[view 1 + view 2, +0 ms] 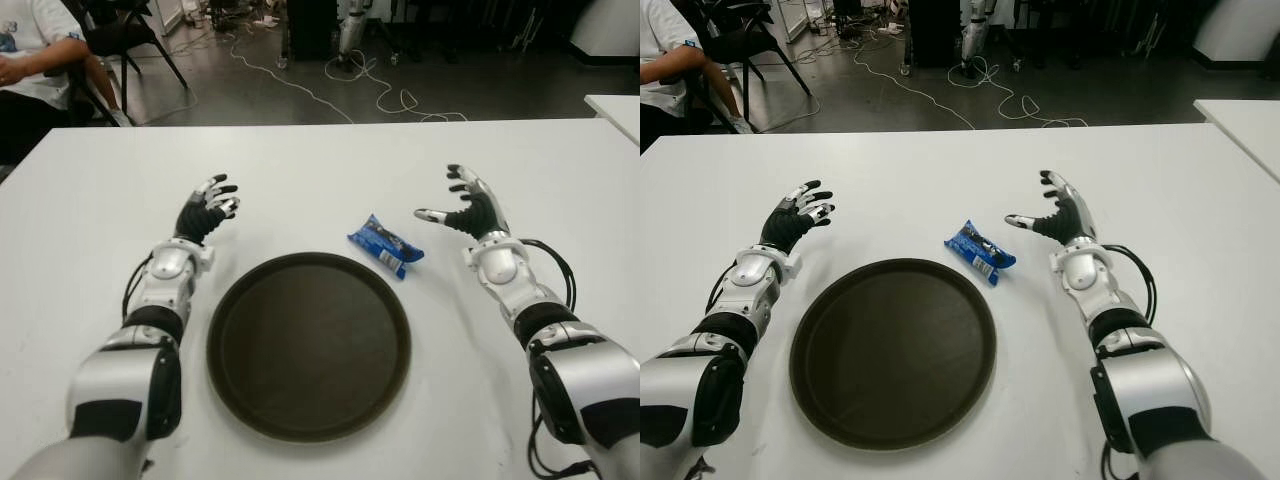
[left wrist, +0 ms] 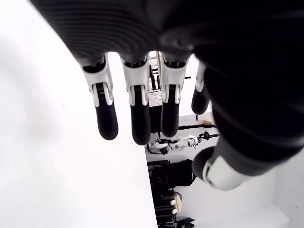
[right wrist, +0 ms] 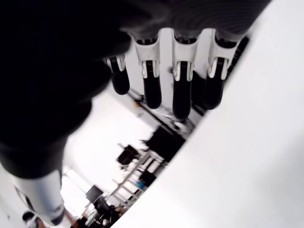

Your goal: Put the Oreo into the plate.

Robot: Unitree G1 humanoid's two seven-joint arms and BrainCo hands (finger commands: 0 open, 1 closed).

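Observation:
A blue Oreo packet [image 1: 385, 245] lies on the white table just beyond the right rim of the dark round plate [image 1: 232, 345]. My right hand [image 1: 467, 209] is to the right of the packet, a short gap away, with fingers spread and holding nothing. My left hand [image 1: 208, 210] shows on the far left of the plate, fingers relaxed and empty. In each wrist view the fingers [image 2: 135, 109] [image 3: 183, 92] hang loose with nothing between them.
The white table [image 1: 320, 165] stretches wide behind the hands. A seated person [image 1: 30, 50] is at the far left beyond the table, by a black chair. Cables trail over the floor behind. Another white table corner [image 1: 618, 108] shows at the far right.

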